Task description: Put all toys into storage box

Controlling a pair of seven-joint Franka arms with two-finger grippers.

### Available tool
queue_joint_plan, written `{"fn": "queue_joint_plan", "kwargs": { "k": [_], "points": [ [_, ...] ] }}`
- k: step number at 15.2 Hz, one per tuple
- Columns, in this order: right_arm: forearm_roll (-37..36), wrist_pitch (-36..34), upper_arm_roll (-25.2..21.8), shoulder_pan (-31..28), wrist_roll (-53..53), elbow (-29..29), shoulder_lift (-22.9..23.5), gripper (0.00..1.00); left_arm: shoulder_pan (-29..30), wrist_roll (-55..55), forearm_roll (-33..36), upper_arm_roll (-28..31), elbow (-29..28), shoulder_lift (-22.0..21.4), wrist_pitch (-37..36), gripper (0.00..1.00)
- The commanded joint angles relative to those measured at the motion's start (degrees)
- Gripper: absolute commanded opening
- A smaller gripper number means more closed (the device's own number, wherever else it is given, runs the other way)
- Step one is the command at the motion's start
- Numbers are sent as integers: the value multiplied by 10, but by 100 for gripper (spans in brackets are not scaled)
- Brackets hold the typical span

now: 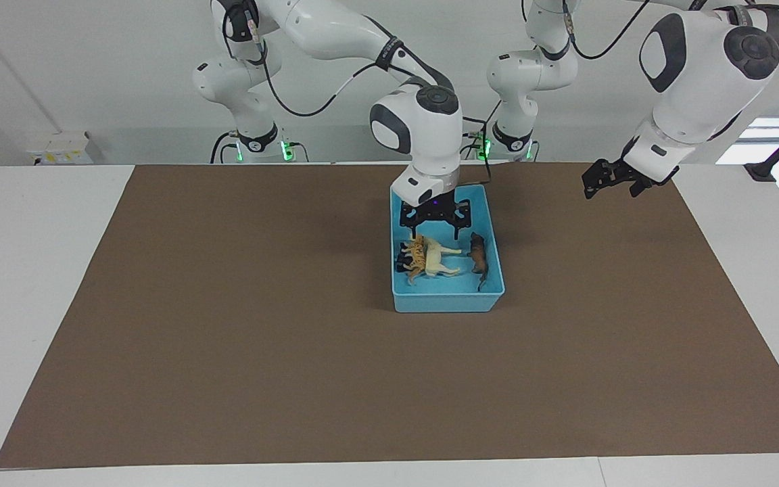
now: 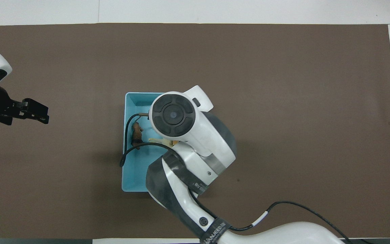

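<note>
Storage box [image 1: 447,299] light blue, frame centre. Inside: tiger [image 1: 417,257] orange, dark stripes; horse [image 1: 439,258] cream-white; lion [image 1: 477,255] brown; panda [image 1: 402,259] black-and-white, mostly hidden. Mat [image 1: 227,352] plain brown over white table [image 1: 17,270]. Arms white, dark grey joints; grippers black.

Bright, even light from above — soft shadows pool beneath the arms on the brown mat [image 1: 227,338], everything sharp.

White tabletop [image 1: 38,270] under brown mat [image 1: 227,352]. Plain white wall [image 1: 92,67]. Bright window [image 1: 768,135] at one end.
</note>
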Motion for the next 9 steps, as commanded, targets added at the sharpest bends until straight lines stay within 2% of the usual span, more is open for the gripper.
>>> {"fn": "queue_joint_plan", "kwargs": {
  "k": [1,6,9],
  "points": [
    [0,-36,6,-100,-106,-6,-50,100,-17,8,-3,2,4,-1,18,100],
    [0,-58,6,-291,-403,-10,-90,100,-20,12,-2,0,13,6,1,100],
    [2,-119,6,-370,-509,-12,-115,100,-22,12,-5,2,22,6,6,100]
  ]
}}
